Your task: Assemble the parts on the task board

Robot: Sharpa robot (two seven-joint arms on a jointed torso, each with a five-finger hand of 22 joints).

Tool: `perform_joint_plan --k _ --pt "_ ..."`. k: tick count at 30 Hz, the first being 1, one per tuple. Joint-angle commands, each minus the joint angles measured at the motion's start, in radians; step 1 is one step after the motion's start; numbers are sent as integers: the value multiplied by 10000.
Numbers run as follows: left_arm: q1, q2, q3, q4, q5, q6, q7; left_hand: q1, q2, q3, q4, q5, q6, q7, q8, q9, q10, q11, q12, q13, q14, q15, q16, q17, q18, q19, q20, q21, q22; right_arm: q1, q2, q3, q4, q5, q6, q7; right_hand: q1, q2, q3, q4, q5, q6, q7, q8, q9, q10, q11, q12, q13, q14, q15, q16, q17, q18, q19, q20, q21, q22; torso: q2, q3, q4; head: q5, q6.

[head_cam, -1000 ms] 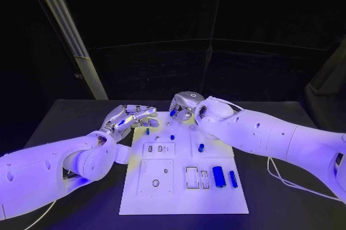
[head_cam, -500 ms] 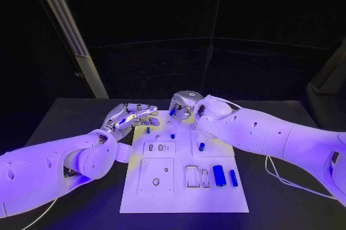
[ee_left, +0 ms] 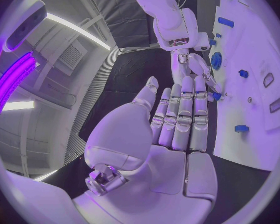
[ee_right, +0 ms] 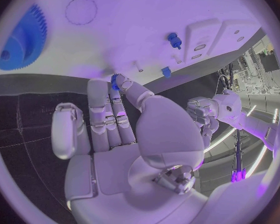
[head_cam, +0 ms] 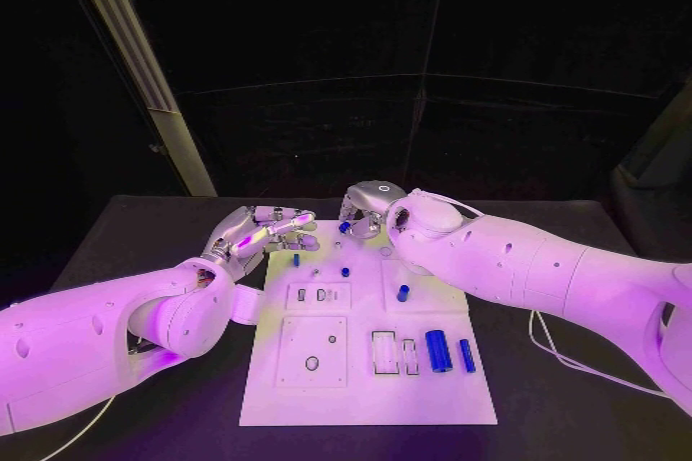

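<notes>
The white task board (head_cam: 361,391) lies in the middle of the table. My right hand (head_cam: 369,217) hovers over the board's far edge and is letting go of a small blue part (ee_right: 115,79) between thumb and fingertips. A blue gear (ee_right: 20,38) lies flat on the board (ee_right: 115,25) near that hand. My left hand (head_cam: 268,231) hangs at the board's far left corner, its fingers (ee_left: 184,114) stretched out straight and holding nothing. Small blue pegs (head_cam: 345,272) stand on the far half of the board. Two blue cylinders (head_cam: 437,352) lie at its right side.
Rectangular slots (head_cam: 384,354) and a plate with a round hole (head_cam: 312,364) mark the near half of the board. A thin white cable (head_cam: 555,356) runs over the black table on the right. A pale slanted post (head_cam: 144,91) rises behind the table's far left.
</notes>
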Motion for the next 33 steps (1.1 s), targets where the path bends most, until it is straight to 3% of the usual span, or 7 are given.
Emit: perform_joint_plan --k 1,6,13,15,18,26,33 --pt "17 -4 9 10 -50 129 34 -17 -29 -4 -36 30 -4 67 -32 -17 -21 66 -58 -17 -2 51 -59 10 23 -56 13 -35 -10 28 -13 6 31 -67 -313 78 37 -190 -294 -12 -114 -512 -53 -56 -21 -547 113 -6 -7 -94 57 -293 -448 233 -223 68 -196 -371 2 3 -2 9 9" --pt "17 -23 9 2 -50 131 31 -17 -29 -4 -36 30 -4 67 -32 -17 -21 66 -58 -17 -2 51 -59 10 23 -56 13 -35 -10 28 -156 6 198 1 -600 180 110 -228 -552 -5 -387 -789 -137 -50 -15 -704 155 13 4 -58 92 -360 -562 253 -259 103 -266 -479 -1 7 -10 17 4" --pt "19 -84 9 -13 -50 129 33 -17 -29 -4 -36 30 -4 67 -32 -17 -21 66 -58 -17 -2 51 -59 10 23 -56 13 -35 -10 32 -727 8 770 286 -784 237 193 -110 -767 20 -385 -698 -43 -6 13 -218 54 86 40 30 20 -343 -620 221 -132 53 -221 -342 -20 12 -53 14 31" --pt "20 -104 9 -15 -50 124 33 -17 -29 -4 -36 30 -4 67 -32 -17 -21 66 -58 -17 -2 51 -59 10 23 -56 13 -35 -10 39 -887 8 918 428 -796 251 211 -47 -792 24 -369 -630 -10 2 18 -39 19 95 50 84 -14 -241 -490 195 -50 31 -170 -223 -36 18 -97 60 39" --pt "22 -116 9 -14 -50 130 35 -17 -29 -4 -36 30 -4 67 -32 -17 -21 66 -58 -17 -2 51 -59 10 23 -56 13 -35 -10 50 -1113 9 1157 592 -770 248 201 68 -779 38 -322 -460 10 33 32 381 -45 160 91 188 -61 -9 -189 131 142 -8 -36 77 -14 21 -70 34 61" --pt "24 -127 9 -43 -50 129 33 -17 -29 -4 -36 30 -4 67 -32 -17 -21 66 -58 -17 -2 51 -59 10 23 -56 13 -35 -10 58 -1177 8 1263 830 -272 165 117 248 -479 16 -52 -157 -9 38 37 1016 -120 116 89 336 -125 467 387 18 461 -73 213 612 -10 6 -71 20 82" --pt "28 -93 9 -73 -50 141 32 -17 -29 -4 -36 30 -4 67 -32 -17 -21 66 -58 -17 -2 51 -59 10 23 -56 13 -35 -10 60 -889 6 987 895 582 24 98 424 -155 1 31 161 -78 93 65 1110 -153 3 25 316 -150 567 413 12 475 -100 240 652 -3 6 -45 -2 40"
